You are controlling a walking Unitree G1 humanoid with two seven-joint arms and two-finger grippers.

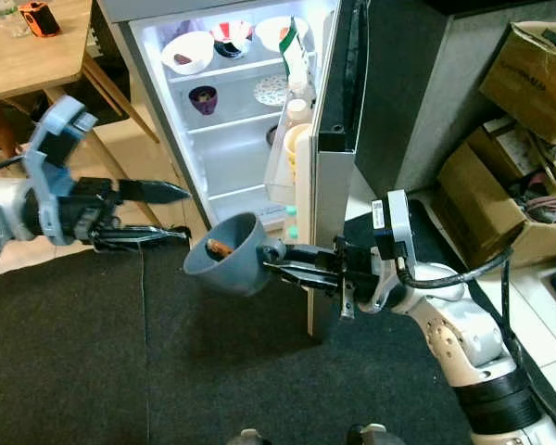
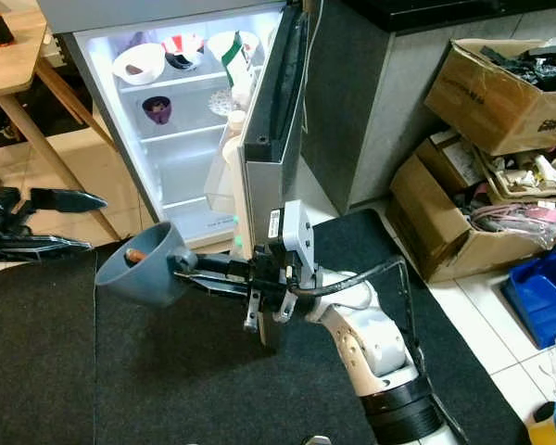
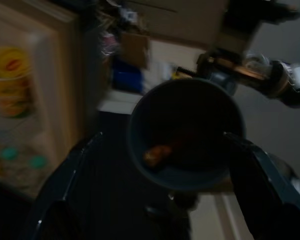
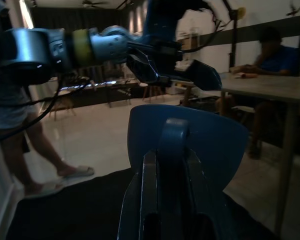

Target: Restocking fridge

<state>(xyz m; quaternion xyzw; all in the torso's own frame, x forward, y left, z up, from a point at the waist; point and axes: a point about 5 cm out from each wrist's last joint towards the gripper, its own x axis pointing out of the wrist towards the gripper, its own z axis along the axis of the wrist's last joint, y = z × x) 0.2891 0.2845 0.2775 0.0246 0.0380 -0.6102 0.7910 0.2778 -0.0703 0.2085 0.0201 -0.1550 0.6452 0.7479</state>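
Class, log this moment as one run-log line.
right tool: shut on blue cup handle | left tool: open, facing cup | fridge: open

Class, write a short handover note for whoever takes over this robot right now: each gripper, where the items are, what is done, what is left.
Right gripper: shut on the handle of the grey cup, held above the black mat in front of the open fridge. A small brown item lies in the cup.
Left gripper: open, empty, just left of the cup.
Fridge: door open, bowls already on the upper shelves.
Done: cup picked up.
Left: place the cup on a shelf, probably a lower one with free room, then shut the door.
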